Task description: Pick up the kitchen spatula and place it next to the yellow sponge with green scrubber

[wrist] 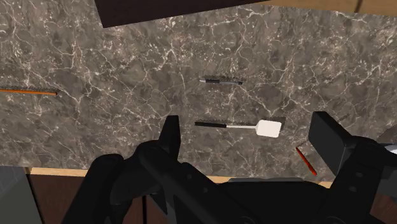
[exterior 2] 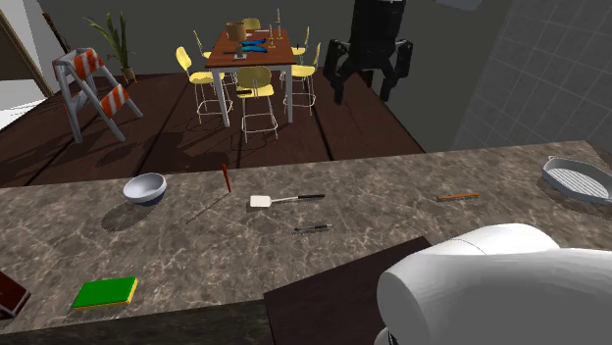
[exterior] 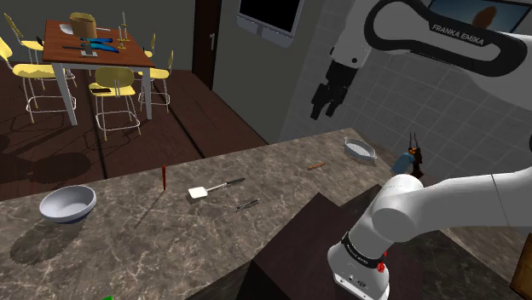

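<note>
Countertop [exterior 2: 196, 265] of dark veined stone spans the second exterior view from left to right, and the dark brown stand [exterior 2: 338, 294] juts into it at the lower middle. At the lower left of that frame, close to the near edge, the sponge [exterior 2: 105, 292] lies flat, green face up with a yellow side showing and bare stone all round it. A dark book-like corner [exterior 2: 8, 292] sits near it at the frame's left edge.

Further in, at the middle of the frame, a black pen [exterior 2: 313, 228] lies just short of the spatula [exterior 2: 280, 200], whose white blade points to the frame's left and black handle to the right. The spatula is well apart from the sponge, with open stone between them. Left of the blade a thin red stick [exterior 2: 227, 177] stands on end, and beyond it a grey bowl [exterior 2: 144, 187] shows a plain pale inside. At the right a brown stick [exterior 2: 458, 197] lies flat, and an oval grey dish [exterior 2: 574, 178] with a ribbed floor sits by the far edge.

The gripper [exterior 2: 366, 86] hangs high at the top middle, seen against the floor past the far edge, fingers spread wide and clasping nothing. In the wrist view the spatula lies on the stone between them, untouched.

Past the edge, a dark plank floor carries a striped barrier [exterior 2: 93, 83], a potted plant [exterior 2: 113, 34], and a dining table [exterior 2: 250, 49] ringed with yellow chairs [exterior 2: 257, 83].
</note>
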